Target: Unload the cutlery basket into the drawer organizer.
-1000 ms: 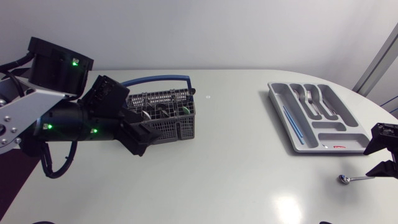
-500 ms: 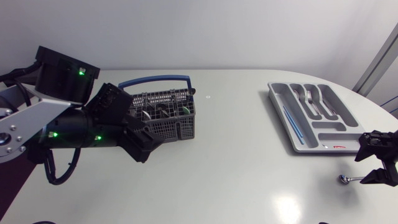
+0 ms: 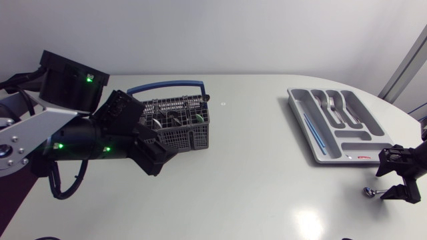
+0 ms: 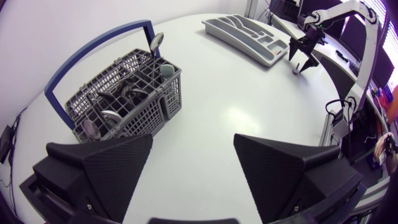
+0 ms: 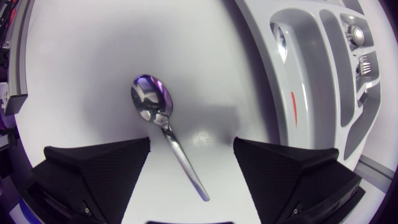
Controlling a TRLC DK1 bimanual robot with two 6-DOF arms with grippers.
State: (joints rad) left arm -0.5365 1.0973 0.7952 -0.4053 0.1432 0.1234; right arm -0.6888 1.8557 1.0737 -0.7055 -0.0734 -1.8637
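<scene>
On table [image 3: 253,167]: basket [image 3: 177,123] left, organizer [image 3: 340,125] far right, spoon [image 3: 369,192] just in front of organizer.

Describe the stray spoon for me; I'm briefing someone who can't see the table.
Start at the grey drawer organizer at the table's right end. Just off its corner, on bare table, lies a metal spoon between the right gripper's open jaws. It alone sits loose, outside organizer and basket.

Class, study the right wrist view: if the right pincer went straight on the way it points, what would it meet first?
Probably the spoon: its handle lies on the table inside the open right pincer. Depth is unclear.
</scene>
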